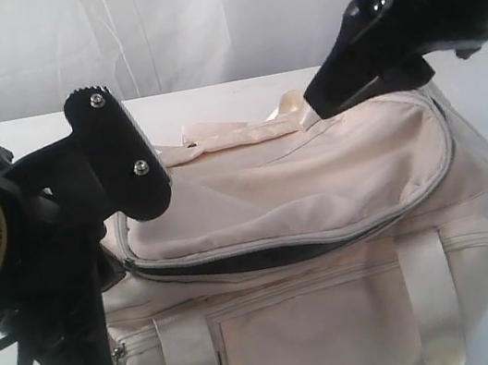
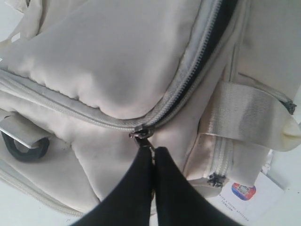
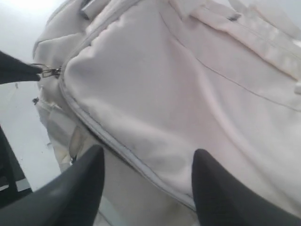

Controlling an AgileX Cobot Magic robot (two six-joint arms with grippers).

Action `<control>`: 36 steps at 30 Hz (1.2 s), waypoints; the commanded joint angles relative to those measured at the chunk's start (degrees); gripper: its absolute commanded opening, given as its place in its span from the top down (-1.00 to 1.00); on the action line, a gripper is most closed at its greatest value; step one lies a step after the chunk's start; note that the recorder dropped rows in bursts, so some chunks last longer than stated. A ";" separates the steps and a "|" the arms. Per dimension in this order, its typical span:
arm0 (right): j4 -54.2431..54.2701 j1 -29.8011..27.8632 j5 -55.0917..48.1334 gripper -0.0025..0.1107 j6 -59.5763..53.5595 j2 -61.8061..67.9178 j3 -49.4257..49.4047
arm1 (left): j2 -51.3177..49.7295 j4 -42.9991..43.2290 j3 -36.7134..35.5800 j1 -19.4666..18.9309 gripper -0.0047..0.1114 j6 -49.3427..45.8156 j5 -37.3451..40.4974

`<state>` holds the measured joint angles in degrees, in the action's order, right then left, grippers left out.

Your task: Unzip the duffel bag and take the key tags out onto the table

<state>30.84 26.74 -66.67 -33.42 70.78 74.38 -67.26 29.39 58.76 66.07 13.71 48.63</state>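
table (image 1: 212,103) bears duffel bag (image 1: 318,179); left claw (image 2: 153,153) clamps zipper pull (image 2: 141,134); right claw (image 3: 148,151) apart above

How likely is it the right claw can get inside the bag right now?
Probably not yet. The right claw hangs open over the bag, but its zipper opening is just a narrow slit. The left claw is shut on the pull.

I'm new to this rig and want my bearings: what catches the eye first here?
A big cream duffel bag sits on the white table, its curved zipper partly open, showing a dark slit along the front. At one end the left hand is shut on the zipper pull; the right hand hangs open over the top flap.
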 commanded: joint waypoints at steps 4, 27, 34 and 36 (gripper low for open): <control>1.96 5.83 17.54 0.33 -14.29 -12.06 -14.60 | 0.63 -0.17 -0.40 0.16 0.92 1.77 -1.06; 5.72 23.60 44.20 -0.13 -47.72 2.03 -28.44 | 0.63 -2.09 -0.40 0.16 0.92 3.09 -1.09; 5.72 28.78 48.03 0.03 -47.40 5.23 -28.44 | 0.63 -2.09 -0.40 0.16 0.92 3.25 -1.21; 5.72 28.85 47.23 0.15 -47.13 6.24 -28.53 | 0.63 -2.09 -0.40 0.16 0.92 3.62 -1.21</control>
<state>36.14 55.32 -19.28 -80.47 76.24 46.10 -67.26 27.81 58.76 66.07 16.30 47.17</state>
